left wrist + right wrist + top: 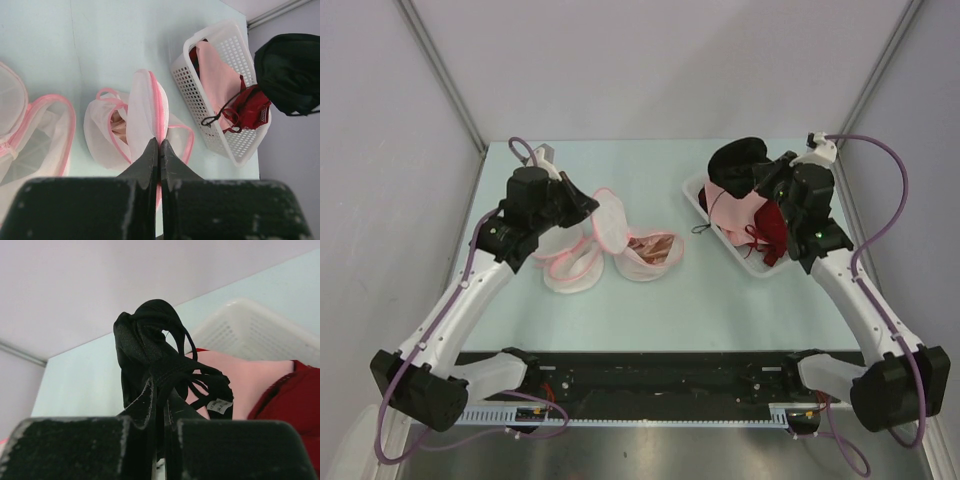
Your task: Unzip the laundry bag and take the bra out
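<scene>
The laundry bag [620, 240] lies open at mid-table, white mesh with pink zipper trim. In the left wrist view its flap [144, 107] stands up. My left gripper [159, 143] is shut on the flap's pink trim; it also shows in the top view [592, 207]. The black bra [738, 160] hangs bunched above the far end of the white basket [750, 265]. My right gripper [160, 387] is shut on the bra [147, 335], its thin straps and a white tag dangling. From the left wrist view the bra [287, 70] shows at the upper right.
The slotted basket [200, 95] holds a pale pink garment [217, 75] and a dark red one [252, 107]. A tan garment [655, 250] shows in the open bag. Another mesh pouch [570, 268] lies left of it, near my left arm. Grey walls enclose the table.
</scene>
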### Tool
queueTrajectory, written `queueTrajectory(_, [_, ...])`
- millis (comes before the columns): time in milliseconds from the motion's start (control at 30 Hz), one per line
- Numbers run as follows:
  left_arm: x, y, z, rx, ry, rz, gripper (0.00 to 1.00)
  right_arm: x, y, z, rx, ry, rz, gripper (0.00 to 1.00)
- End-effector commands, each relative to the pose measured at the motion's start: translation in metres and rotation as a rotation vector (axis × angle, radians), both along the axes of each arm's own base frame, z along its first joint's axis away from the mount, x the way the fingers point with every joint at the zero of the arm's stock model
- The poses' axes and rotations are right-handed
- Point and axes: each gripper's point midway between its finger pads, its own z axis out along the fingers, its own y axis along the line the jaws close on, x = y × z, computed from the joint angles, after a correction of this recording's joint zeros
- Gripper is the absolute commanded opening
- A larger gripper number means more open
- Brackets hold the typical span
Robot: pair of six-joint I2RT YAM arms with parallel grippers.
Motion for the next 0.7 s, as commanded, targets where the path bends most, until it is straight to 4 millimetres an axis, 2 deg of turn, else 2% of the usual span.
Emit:
queueTrajectory(0, [-0.005,0.007,0.010,0.001,-0.039,0.009,0.01,0.024,-0.024,0.017,0.018,-0.059,-0.059,0.00])
queueTrajectory(167, [-0.009,0.010,0.011,0.006,-0.043,0.015,0.00,0.040,-0.037,0.004,0.024,-0.042,-0.079,0.00])
queueTrajectory(233, [-0.010,0.009,0.012,0.002,-0.045,0.013,0.00,0.049,-0.042,-0.009,0.011,-0.008,-0.096,0.00])
queueTrajectory(267, [-0.010,0.009,0.013,0.000,-0.047,0.010,0.00,0.056,-0.044,-0.025,0.000,0.032,-0.105,0.00])
queueTrajectory(367, [-0.011,0.010,0.014,0.003,-0.048,0.013,0.00,0.069,-0.052,-0.057,-0.028,0.101,-0.139,0.00])
queueTrajectory(433, [-0.011,0.010,0.015,0.004,-0.054,0.012,0.00,0.075,-0.056,-0.071,-0.040,0.129,-0.146,0.00])
queueTrajectory(467, [-0.012,0.011,0.015,0.004,-0.054,0.013,0.00,0.079,-0.055,-0.070,-0.039,0.138,-0.130,0.00])
queueTrajectory(500, [-0.012,0.011,0.016,0.003,-0.055,0.012,0.01,0.085,-0.054,-0.087,-0.047,0.189,-0.117,0.00])
queueTrajectory(533, [-0.012,0.011,0.015,0.005,-0.053,0.015,0.01,0.088,-0.053,-0.089,-0.048,0.212,-0.109,0.00])
queueTrajectory(567, [-0.012,0.011,0.015,0.003,-0.053,0.014,0.00,0.087,-0.054,-0.098,-0.058,0.266,-0.111,0.15])
queueTrajectory(633, [-0.011,0.010,0.014,0.004,-0.049,0.011,0.00,0.083,-0.054,-0.097,-0.065,0.272,-0.119,0.41])
queueTrajectory(667, [-0.011,0.010,0.015,0.002,-0.050,0.012,0.00,0.080,-0.054,-0.095,-0.084,0.275,-0.140,0.67])
